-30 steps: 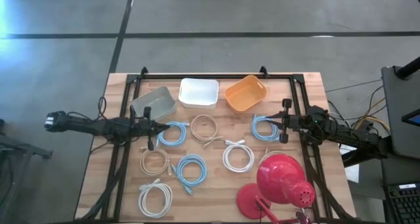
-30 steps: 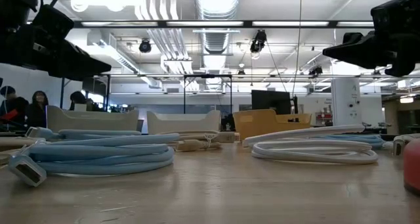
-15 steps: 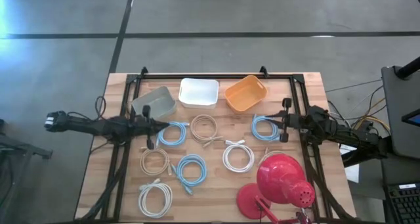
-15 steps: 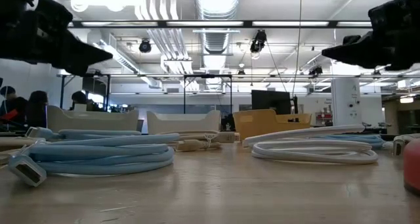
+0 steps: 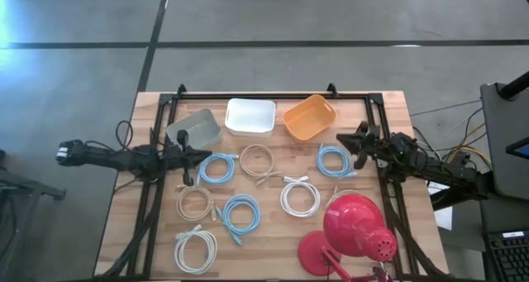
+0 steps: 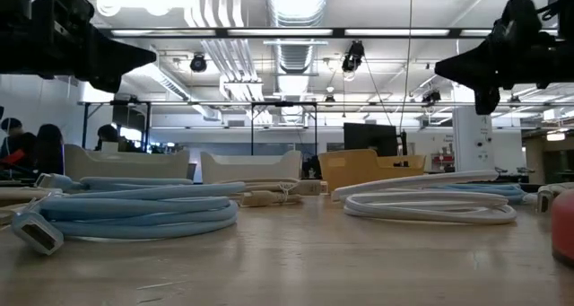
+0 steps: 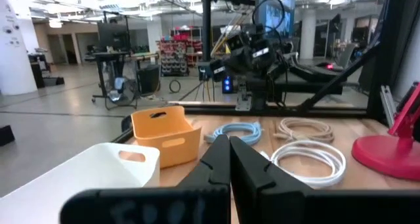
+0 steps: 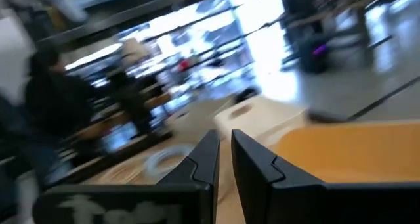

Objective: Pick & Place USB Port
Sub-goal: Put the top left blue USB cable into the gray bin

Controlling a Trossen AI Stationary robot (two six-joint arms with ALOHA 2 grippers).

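Observation:
Several coiled USB cables lie flat on the wooden table (image 5: 124,224): blue coils (image 5: 216,168) (image 5: 241,213) (image 5: 334,160), beige coils (image 5: 257,160) (image 5: 195,203) and white coils (image 5: 299,197) (image 5: 195,247). My left gripper (image 5: 198,155) hovers level over the table's left side, beside the nearest blue coil, shut and holding nothing (image 7: 230,159). My right gripper (image 5: 342,141) hovers level over the right side, just beyond the right blue coil. Its fingers stand together with only a narrow slit and nothing between them (image 8: 224,155). Both hang well above the cables in the low view (image 6: 148,55) (image 6: 441,71).
A grey bin (image 5: 194,130), a white bin (image 5: 250,117) and an orange bin (image 5: 309,117) stand in a row along the far edge. A red desk lamp (image 5: 355,228) stands at the near right corner. A black frame (image 5: 273,94) borders the table.
My right gripper has rolled about the line it points along and moved a little sideways and up. My left gripper has tipped its fingers upward a little, so they sit higher in the low view. No cable has moved.

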